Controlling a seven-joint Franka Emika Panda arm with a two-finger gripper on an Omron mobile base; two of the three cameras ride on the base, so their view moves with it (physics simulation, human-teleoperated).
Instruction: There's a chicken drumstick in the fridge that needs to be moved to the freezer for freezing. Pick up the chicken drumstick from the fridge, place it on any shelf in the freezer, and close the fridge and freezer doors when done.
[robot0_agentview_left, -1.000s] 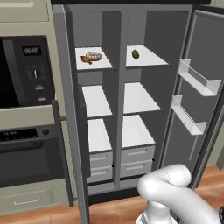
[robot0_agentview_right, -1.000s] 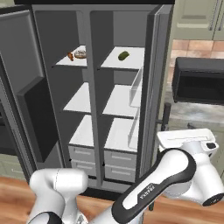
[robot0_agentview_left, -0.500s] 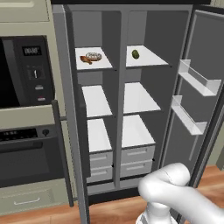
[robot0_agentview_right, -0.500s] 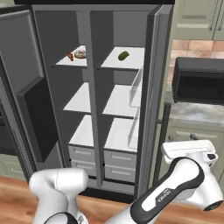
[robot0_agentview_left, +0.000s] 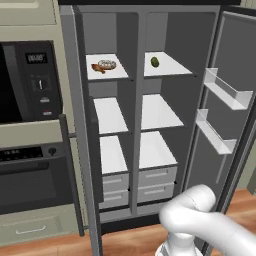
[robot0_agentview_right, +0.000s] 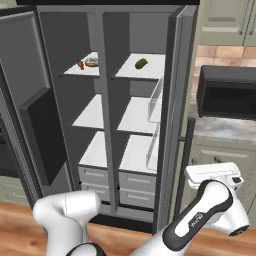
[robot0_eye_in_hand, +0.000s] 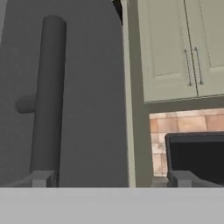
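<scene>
In the right base view, the robot's white hand (robot0_agentview_right: 216, 174) has dropped lower and swung toward the right edge of the plain grey fridge door (robot0_agentview_right: 176, 100) over the last second. In the left base view, its white elbow (robot0_agentview_left: 192, 210) has shifted slightly higher.

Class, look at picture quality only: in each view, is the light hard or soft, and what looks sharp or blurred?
Left base view: even, soft light; the white shelves read bright, no hard shadows or glare. Right base view: the freezer door's inner face is darker grey, shaded. Hand view: the close bar handle looks soft-edged, with smooth shading along its length; the cabinet doors behind look sharper.
</scene>
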